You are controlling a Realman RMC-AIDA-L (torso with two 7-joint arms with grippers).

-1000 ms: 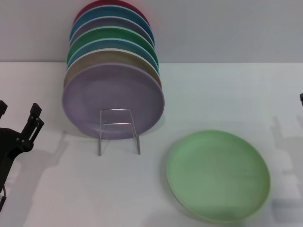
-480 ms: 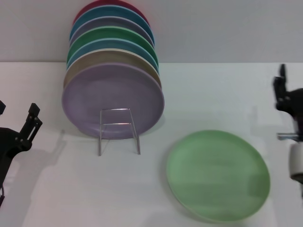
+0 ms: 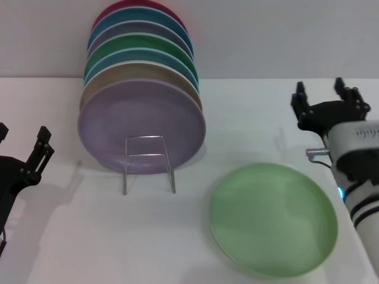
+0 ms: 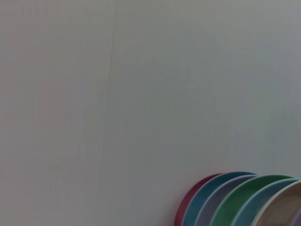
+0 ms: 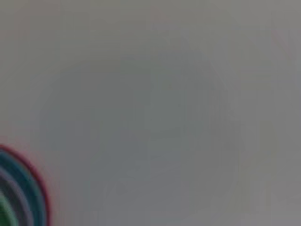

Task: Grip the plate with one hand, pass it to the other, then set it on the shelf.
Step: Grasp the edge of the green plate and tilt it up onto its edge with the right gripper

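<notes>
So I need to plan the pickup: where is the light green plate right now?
In the head view the light green plate lies flat on the table, right of the wire rack, just below the open right gripper.

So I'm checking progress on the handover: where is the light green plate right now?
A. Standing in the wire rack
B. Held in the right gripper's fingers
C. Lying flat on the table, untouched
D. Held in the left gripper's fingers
C: the light green plate lies flat on the white table, with the right gripper open above and behind it and the left gripper open far off at the table's left edge.
</notes>
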